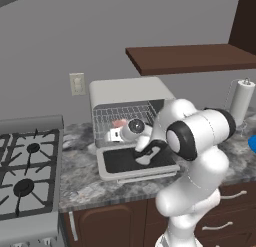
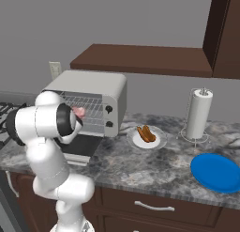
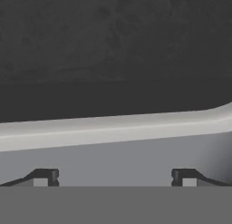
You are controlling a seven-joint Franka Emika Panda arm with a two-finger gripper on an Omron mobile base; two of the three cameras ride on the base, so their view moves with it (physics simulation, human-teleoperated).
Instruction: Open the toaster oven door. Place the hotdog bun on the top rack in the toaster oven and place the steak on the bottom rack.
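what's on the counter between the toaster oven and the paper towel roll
A white plate holding the hotdog bun sits between the toaster oven and the paper towel roll, seen in the right base view.

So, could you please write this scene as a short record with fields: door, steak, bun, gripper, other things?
door: toaster oven door open, lying flat
steak: pink piece on a rack inside the oven; which rack, cannot tell
bun: hotdog bun on white plate, right of the oven
gripper: gripper open, empty, close over the door
other things: paper towel roll, blue plate, stove
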